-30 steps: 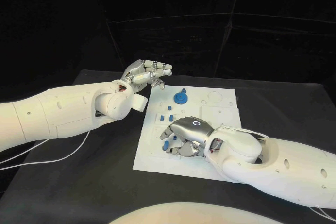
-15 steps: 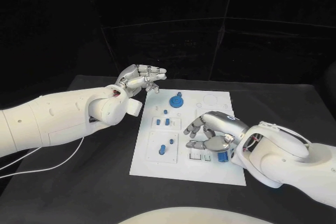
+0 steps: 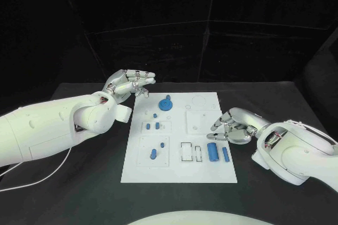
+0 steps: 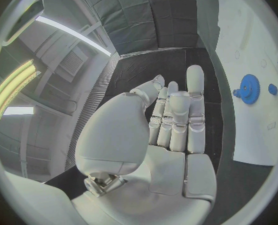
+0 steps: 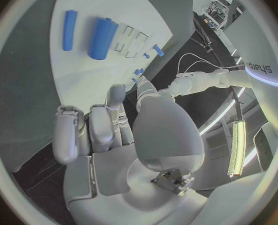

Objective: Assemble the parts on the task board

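The white task board [image 3: 200, 169] lies in the middle of the black table. A blue gear [image 3: 165, 104] stands at its far end, and several small blue parts [image 3: 154, 126] sit along its left half. Two blue cylinders [image 3: 213, 152] lie side by side near its right edge, beside open rectangular slots [image 3: 186, 152]. My right hand [image 3: 236, 125] hovers at the board's right edge, fingers loosely bent and holding nothing. In the right wrist view the cylinders [image 5: 102, 38] lie beyond the fingertips [image 5: 101, 112]. My left hand [image 3: 130, 82] is raised off the board's far left corner and holds nothing. The gear [image 4: 248, 88] also shows in the left wrist view.
Black table [image 3: 77, 186] surrounds the board on every side. A white cable [image 3: 42, 173] trails under my left arm at the near left. Dark curtains close off the back.
The camera has shifted. My right hand has drawn off the board's near left to its right edge, uncovering the two blue cylinders. My left hand has kept its raised pose.
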### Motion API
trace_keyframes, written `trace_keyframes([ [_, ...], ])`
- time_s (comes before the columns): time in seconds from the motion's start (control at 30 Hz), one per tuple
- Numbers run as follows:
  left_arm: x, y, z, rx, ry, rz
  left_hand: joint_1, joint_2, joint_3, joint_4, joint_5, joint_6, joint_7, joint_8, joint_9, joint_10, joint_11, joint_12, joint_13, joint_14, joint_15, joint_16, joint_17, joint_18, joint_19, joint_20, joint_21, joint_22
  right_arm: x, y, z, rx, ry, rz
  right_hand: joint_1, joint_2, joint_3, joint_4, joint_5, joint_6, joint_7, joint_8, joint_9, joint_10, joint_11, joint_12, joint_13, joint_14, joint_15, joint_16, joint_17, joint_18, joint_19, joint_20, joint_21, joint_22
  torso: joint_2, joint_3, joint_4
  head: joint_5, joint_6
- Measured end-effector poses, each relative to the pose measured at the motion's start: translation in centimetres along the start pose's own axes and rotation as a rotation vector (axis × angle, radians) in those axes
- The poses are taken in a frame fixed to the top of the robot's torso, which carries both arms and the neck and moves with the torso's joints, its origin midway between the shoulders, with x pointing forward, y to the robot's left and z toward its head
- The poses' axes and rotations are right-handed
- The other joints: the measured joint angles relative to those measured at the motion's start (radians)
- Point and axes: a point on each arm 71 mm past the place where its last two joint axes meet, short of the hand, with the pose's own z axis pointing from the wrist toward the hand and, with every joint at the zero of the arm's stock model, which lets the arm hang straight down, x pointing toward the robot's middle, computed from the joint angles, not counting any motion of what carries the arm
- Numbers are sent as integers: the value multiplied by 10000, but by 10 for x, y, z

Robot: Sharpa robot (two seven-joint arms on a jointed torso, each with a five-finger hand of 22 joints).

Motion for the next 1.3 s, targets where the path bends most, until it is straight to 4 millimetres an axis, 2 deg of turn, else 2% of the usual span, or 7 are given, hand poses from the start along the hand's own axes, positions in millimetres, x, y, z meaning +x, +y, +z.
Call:
trace_keyframes([
  [0.13,0,0,0,-8,-4,4,0,0,0,0,0,0,0,0,0,0,0,0,-1,0,0,0,0,0,0,0,0,0,6,-7,-2,621,38,-225,-120,179,-519,163,0,71,-75,472,237,158,-50,1543,2001,1,-32,30,79,1,15,14,121,0,-24,0,-74,-46,-24],
  [0.3,0,1,0,-25,8,2,0,0,0,0,0,0,0,0,0,0,0,0,-1,0,0,0,1,0,0,0,0,1,14,-9,-1,1009,109,-595,-80,215,-815,202,0,-21,-68,661,373,157,-51,1991,2700,0,-31,78,85,2,14,14,172,-1,-43,7,-118,-80,-20],
  [0.43,0,2,-1,-53,-2,10,0,0,0,0,0,0,0,0,0,0,0,0,-2,0,0,0,1,0,0,0,0,1,18,-11,1,1282,209,-904,-214,344,-1049,221,-76,-158,-50,778,437,156,-51,2029,2885,0,-31,78,36,2,14,15,172,-2,-49,10,-120,-100,-18],
  [0.6,-1,3,-1,-61,-15,17,0,0,0,0,0,0,0,0,0,0,0,0,-2,0,0,0,1,0,0,0,0,2,27,-12,2,1455,499,-1215,-523,220,-1205,236,-127,-195,-15,889,513,156,-51,2108,3090,0,-30,78,25,3,14,15,172,-2,-49,4,-120,-105,-22],
  [0.87,-2,3,-1,-73,-33,25,0,0,0,0,0,0,0,0,0,0,0,0,-3,0,0,0,1,0,0,0,0,2,35,-11,3,1584,813,-1564,-802,282,-1204,237,-177,-194,-15,1097,616,156,-51,2259,3338,-1,-29,78,25,4,14,15,212,-3,-47,-7,-120,-97,-47],
  [1.17,-3,3,-2,-81,-47,29,0,0,0,0,0,0,0,0,0,0,0,0,-3,0,0,0,2,1,0,0,0,3,48,-8,2,1575,1252,-1770,-830,250,-1231,209,-177,-119,-90,1270,715,249,-71,2433,3600,-1,-28,78,56,5,13,15,268,-4,-48,-17,-120,-108,-59],
  [1.3,-4,3,-2,-84,-59,30,-31,31,0,0,0,0,0,40,0,0,0,48,8,0,0,0,-7,0,0,0,0,-10,52,-7,3,1529,1380,-1857,-829,250,-1231,209,-177,-86,-123,1331,777,281,-104,2471,3671,2,-31,78,63,5,28,0,268,-5,-48,-21,-125,-98,12],
])
